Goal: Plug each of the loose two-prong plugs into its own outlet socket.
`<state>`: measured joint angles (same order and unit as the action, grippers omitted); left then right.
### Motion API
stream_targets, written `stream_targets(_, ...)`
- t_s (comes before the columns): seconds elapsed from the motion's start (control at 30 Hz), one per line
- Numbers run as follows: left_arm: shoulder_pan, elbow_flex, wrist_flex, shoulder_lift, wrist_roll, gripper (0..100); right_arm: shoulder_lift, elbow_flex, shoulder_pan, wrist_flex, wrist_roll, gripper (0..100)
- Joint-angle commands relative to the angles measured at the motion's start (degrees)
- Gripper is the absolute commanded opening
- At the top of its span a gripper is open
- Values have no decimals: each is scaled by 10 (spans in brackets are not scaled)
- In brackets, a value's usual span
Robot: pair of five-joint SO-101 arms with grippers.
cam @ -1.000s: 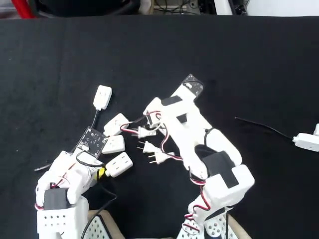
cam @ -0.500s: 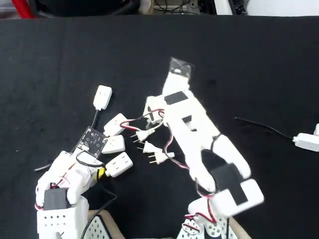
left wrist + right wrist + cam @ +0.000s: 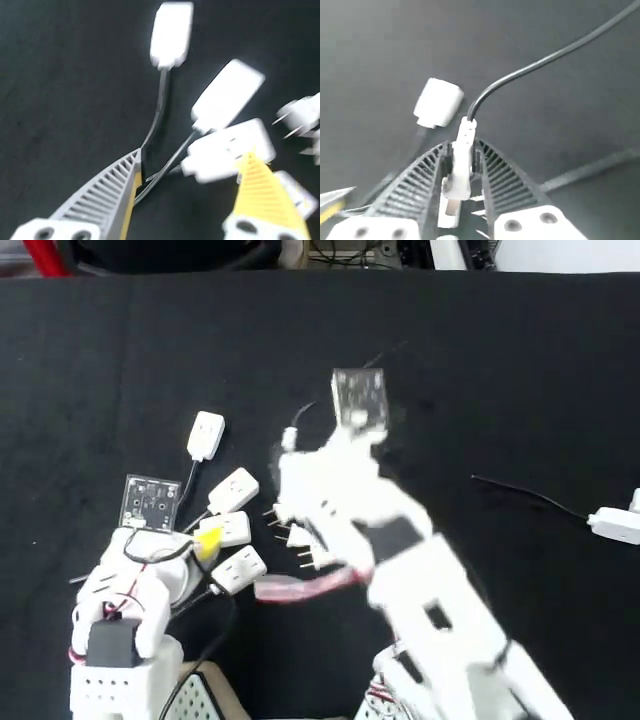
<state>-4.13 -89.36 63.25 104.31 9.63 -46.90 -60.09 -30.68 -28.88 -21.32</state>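
Overhead camera over table (image 3: 500, 340); two close wrist cameras, sockets (image 3: 206, 435) in common.

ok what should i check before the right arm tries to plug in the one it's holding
1. Plug gripped: ok. The right gripper is shut on a white plug that trails a black cord.
2. Prong direction: cannot tell. The prongs are hidden inside the grip.
3. Socket free: ok. The far socket has nothing plugged into it.
4. Plug lined up: not ok. In the right wrist view the held plug is apart from the socket, not facing it.
5. Socket braced: not ok. The left gripper is open over the nearer sockets and clamps nothing.
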Motion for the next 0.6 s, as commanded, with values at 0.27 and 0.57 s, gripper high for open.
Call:
stream_targets(0.27,123,39,-76,3,-84,302,-354,-256,-109,145,5,11)
stream_targets(0.57,67,37,-111,3,-97,302,-397,-255,-199,25,5,11)
